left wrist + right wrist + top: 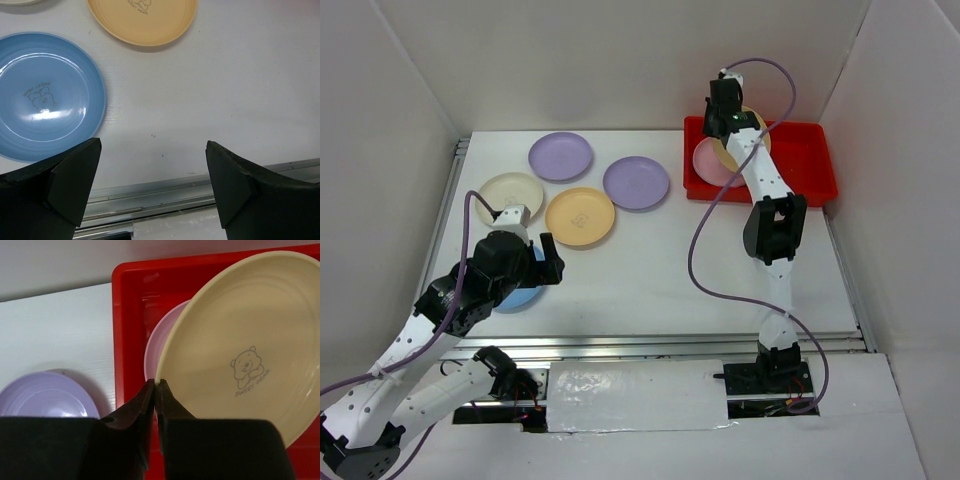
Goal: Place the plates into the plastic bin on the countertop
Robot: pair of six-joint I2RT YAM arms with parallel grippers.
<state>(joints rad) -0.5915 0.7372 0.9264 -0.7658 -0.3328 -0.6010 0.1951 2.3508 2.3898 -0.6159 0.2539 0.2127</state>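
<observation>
My right gripper [156, 383] is shut on the left rim of a pale yellow plate [240, 340], which tilts over the red plastic bin [131, 315]. A pink plate [159, 347] lies in the bin beneath it. From above, that gripper [730, 128] hangs over the bin [805, 160] with the yellow plate [754, 124] and pink plate [708, 165]. My left gripper [152, 170] is open and holds nothing, just right of a blue plate [45, 95]. In the top view this gripper [542, 268] is raised over the countertop [650, 270], the arm covering most of the blue plate [523, 297].
Two purple plates [560, 156] [636, 182], a cream plate [510, 194] and a yellow-orange plate [580, 216] lie at the back left. A metal rail [175, 197] runs along the near edge under my left gripper. White walls enclose the surface.
</observation>
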